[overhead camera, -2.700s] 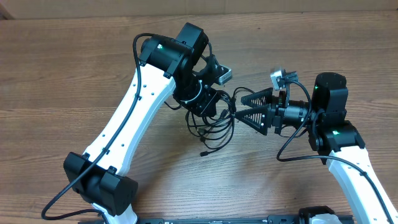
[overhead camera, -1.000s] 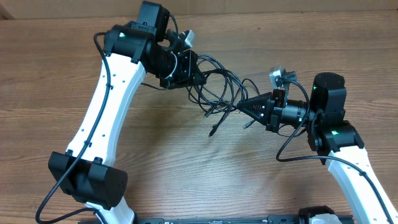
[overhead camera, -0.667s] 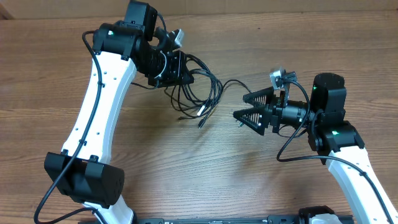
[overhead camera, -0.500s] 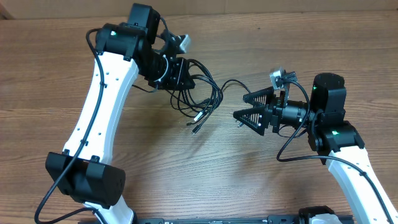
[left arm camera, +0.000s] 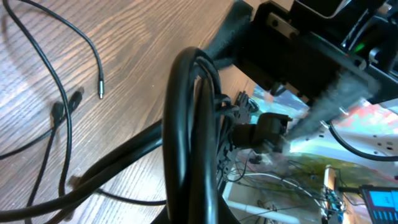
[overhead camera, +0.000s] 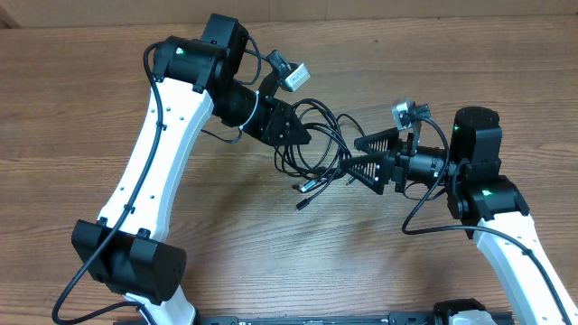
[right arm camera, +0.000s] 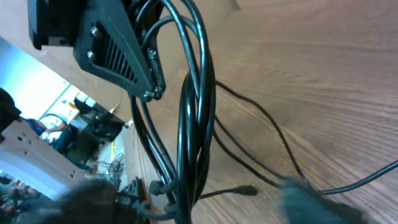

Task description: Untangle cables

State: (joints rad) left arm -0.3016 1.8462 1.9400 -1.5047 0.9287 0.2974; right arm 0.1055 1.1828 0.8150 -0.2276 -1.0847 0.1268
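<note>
1. Shows the left gripper (overhead camera: 302,137) clenched tight on the cables (overhead camera: 318,152), a bunch of thin black cords gathered at its tip.
2. Puts that bunch just right of the left gripper, raised above the wooden table (overhead camera: 90,108), loops fanning out and down from the pinch.
3. Hangs 2 plug ends (overhead camera: 304,186) below the left gripper and slightly to its right; cannot tell whether they touch the wood.
4. Sets the right gripper (overhead camera: 357,154) further right of the left gripper and facing it, released, jaws spread apart, the outermost loops reaching in between them; cannot tell whether any strand touches a finger.
5. Fills the left wrist view with the cables (left arm camera: 186,124) as 1 thick dark arc close against the left gripper, thinner strands trailing over the wood beyond.
6. Catches, in the right wrist view, the left gripper (right arm camera: 152,93) pinching the top of the cables (right arm camera: 193,112), which drop straight down from it.
</note>
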